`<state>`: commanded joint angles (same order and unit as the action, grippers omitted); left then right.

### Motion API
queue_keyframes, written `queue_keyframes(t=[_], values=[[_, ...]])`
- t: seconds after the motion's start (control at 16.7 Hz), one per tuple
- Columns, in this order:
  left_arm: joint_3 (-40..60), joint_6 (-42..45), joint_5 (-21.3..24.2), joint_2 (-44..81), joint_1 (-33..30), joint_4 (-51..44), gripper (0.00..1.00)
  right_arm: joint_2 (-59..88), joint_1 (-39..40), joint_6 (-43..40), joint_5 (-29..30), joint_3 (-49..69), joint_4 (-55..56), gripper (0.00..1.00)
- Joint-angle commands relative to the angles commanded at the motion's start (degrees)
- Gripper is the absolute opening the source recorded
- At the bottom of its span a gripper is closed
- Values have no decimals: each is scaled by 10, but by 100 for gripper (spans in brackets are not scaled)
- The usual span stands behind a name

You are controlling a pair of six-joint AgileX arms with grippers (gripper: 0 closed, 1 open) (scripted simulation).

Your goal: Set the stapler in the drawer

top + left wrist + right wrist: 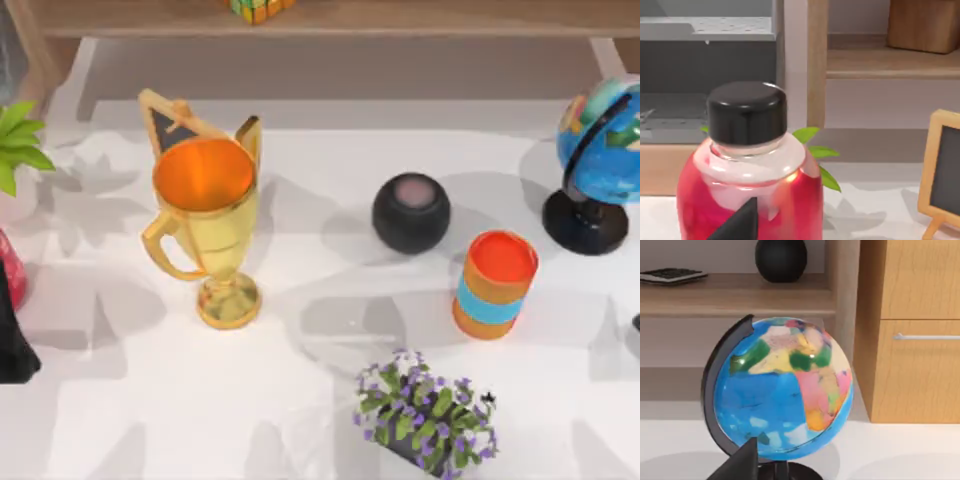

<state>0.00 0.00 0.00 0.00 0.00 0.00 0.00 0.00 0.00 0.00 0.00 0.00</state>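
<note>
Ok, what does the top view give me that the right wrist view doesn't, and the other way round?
Top view adds the gold trophy, black speaker, orange and blue can and purple flower planter on the table. Right wrist view adds a wooden drawer front with a silver handle, plus a black vase and a flat keypad on the shelf. Both share the globe.

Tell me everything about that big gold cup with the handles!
The gold trophy cup stands upright on the white table, left of the middle in the top view. It looks like shiny metal, with a wide open bowl that glows orange inside, two curved handles, a thin stem and a round foot. A small wooden-framed chalkboard stands just behind it. Nothing is gripping it.
</note>
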Motion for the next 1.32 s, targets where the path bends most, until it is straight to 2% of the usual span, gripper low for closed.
queue_keyframes(t=[0.3, 0.54, 0.78, 1.32], values=[[0, 0, 0, 0, 0, 0, 100, 33, -7, -21, -5, 16, 17, 100], [0, 0, 0, 0, 0, 0, 100, 151, -32, -99, -26, 72, 79, 100], [0, 0, 0, 0, 0, 0, 100, 328, -66, -220, -59, 156, 171, 100], [0, 0, 0, 0, 0, 0, 100, 810, -159, -548, -150, 384, 422, 100]])
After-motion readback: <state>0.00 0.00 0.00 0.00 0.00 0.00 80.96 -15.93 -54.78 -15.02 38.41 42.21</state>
